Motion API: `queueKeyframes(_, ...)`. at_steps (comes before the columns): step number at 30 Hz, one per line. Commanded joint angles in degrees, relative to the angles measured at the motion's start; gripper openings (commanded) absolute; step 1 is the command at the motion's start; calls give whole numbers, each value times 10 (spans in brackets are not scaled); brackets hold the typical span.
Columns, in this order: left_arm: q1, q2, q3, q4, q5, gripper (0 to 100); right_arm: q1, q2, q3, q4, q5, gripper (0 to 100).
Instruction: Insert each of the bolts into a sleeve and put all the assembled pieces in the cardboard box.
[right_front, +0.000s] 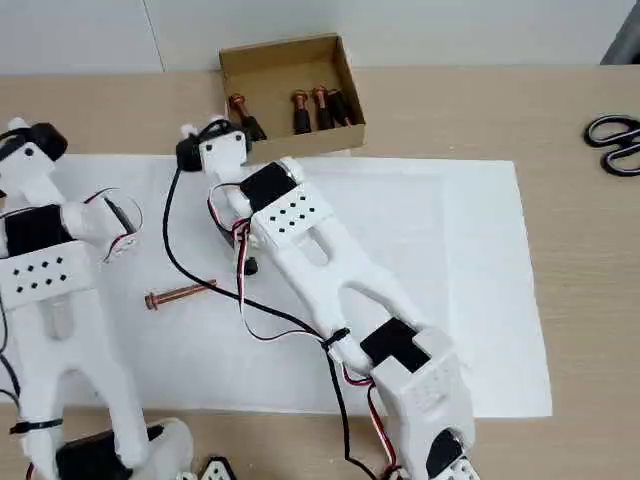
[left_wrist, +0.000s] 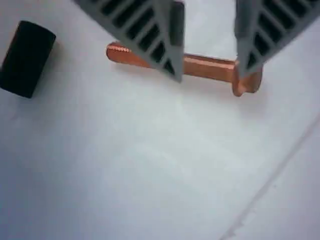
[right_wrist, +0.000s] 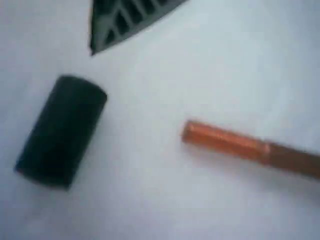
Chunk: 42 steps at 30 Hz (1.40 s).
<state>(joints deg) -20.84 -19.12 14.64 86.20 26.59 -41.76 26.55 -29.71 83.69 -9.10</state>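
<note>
Loose bolt (right_front: 180, 295) on white sheet (right_front: 450, 250)

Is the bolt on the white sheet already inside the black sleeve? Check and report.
No, the bolt lies bare on the sheet, apart from the black sleeve.

Left claw (left_wrist: 207, 75) spread wide, right arm (right_front: 300, 215) stretched forward

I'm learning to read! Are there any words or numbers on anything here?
None. No words, numbers or signs show on the cardboard box, the loose bolt, the black sleeve, the scissors or the white sheet.
</note>
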Motion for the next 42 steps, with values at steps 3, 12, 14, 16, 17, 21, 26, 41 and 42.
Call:
queueKeyframes(3, -3, -21, -2, -10, -4, 65, -4, 4, -26, -37, -21, 273)
queueKeyframes(12, -3, -22, -2, -11, -3, 65, -1, 70, -30, -56, -47, 273)
queueKeyframes(14, -3, -22, -2, -11, -3, 65, -1, 81, -30, -67, -47, 273)
queueKeyframes(16, -3, -22, -2, -11, -3, 65, -4, 90, -30, -79, -48, 273)
queueKeyframes(17, -3, -22, -2, -11, -3, 65, -5, 93, -30, -83, -48, 273)
queueKeyframes(21, -3, -22, -2, -11, -3, 65, -6, 92, -31, -86, -48, 273)
queueKeyframes(26, -3, -22, -2, -11, 11, 65, -7, 95, -31, -85, -48, 273)
queueKeyframes(41, -2, -22, -2, -11, 17, 65, -27, 138, -30, -87, -44, 273)
queueKeyframes(42, -2, -22, -2, -11, 17, 65, -27, 138, -30, -87, -44, 273)
